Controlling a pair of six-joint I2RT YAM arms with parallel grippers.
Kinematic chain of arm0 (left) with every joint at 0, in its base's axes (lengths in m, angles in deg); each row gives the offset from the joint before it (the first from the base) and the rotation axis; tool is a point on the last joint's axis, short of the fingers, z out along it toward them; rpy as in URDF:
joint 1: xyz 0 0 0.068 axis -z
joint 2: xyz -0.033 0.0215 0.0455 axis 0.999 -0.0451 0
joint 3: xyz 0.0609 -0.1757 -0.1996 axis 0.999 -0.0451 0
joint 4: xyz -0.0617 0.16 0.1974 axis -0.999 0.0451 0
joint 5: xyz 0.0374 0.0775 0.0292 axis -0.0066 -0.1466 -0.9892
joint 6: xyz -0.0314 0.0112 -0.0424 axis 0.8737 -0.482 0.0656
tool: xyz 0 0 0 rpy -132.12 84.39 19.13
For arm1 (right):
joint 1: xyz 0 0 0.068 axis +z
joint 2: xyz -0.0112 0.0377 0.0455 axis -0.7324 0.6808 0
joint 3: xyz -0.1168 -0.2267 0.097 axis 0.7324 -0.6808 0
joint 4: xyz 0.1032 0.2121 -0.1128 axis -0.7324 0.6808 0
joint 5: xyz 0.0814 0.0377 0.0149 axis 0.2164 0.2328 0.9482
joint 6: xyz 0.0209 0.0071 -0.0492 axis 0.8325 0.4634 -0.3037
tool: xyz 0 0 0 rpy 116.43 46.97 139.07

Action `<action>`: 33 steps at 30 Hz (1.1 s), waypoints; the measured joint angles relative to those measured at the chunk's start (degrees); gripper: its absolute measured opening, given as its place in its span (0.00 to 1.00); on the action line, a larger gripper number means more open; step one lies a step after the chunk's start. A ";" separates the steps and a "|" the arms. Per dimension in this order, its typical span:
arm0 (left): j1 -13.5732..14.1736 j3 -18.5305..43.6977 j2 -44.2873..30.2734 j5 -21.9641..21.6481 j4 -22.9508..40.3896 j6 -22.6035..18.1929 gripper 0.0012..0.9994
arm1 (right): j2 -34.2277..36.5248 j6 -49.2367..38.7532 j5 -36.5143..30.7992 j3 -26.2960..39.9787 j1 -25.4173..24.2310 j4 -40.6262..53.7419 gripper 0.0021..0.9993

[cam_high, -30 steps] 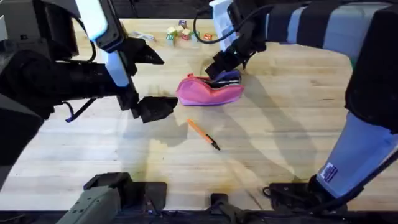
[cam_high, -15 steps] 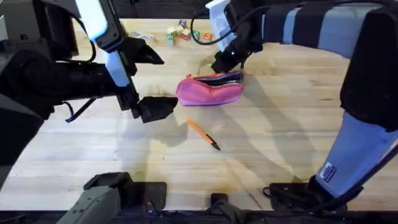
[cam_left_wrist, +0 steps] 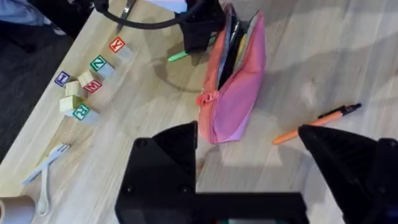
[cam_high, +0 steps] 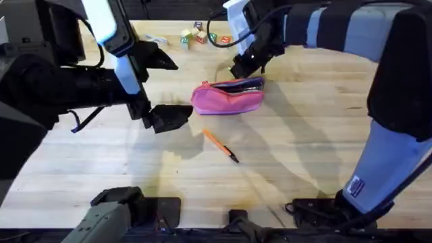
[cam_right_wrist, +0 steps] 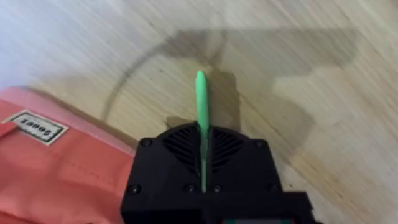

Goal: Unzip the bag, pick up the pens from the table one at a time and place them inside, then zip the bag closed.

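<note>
Green pen [cam_right_wrist: 201,99] clamped lengthwise in right gripper [cam_right_wrist: 203,163], tip outward.

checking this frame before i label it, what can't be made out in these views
- Inside of the pink bag: dark in the overhead and left wrist views, so its contents are unclear.
- Green pen: its rear end is hidden between the right gripper fingers.
- Orange pen: one end is hidden behind a left gripper finger.

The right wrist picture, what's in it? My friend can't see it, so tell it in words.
The right hand is shut on a light green pen, which sticks out over the wooden table. The pink bag lies beside it, with a small white label.
</note>
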 joint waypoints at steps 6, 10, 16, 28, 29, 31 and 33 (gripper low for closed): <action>0.00 -0.02 0.00 0.00 0.00 0.00 0.99 | 0.50 0.04 -1.35 3.17 -0.54 0.61 0.03; 0.00 -0.01 0.01 -0.01 -0.02 0.00 0.99 | 0.45 0.02 -1.50 3.77 -0.83 1.77 0.03; 0.00 0.00 0.02 -0.02 0.00 0.00 0.99 | -3.08 0.02 -1.51 3.77 -0.89 2.79 0.03; 0.00 -0.01 0.01 -0.02 -0.01 0.00 0.99 | -8.37 0.00 -1.52 3.79 -0.94 5.15 0.03; 0.00 -0.01 0.00 -0.02 -0.01 0.00 0.99 | -8.46 0.00 -1.52 3.79 -0.94 5.21 0.03; 0.00 -0.02 0.02 -0.02 0.00 0.00 0.99 | -9.68 -1.13 -1.52 3.79 -0.94 5.29 0.03; 0.00 -0.02 0.00 -0.02 -0.01 0.01 0.99 | -10.92 -1.73 -1.51 3.79 -1.12 5.25 0.03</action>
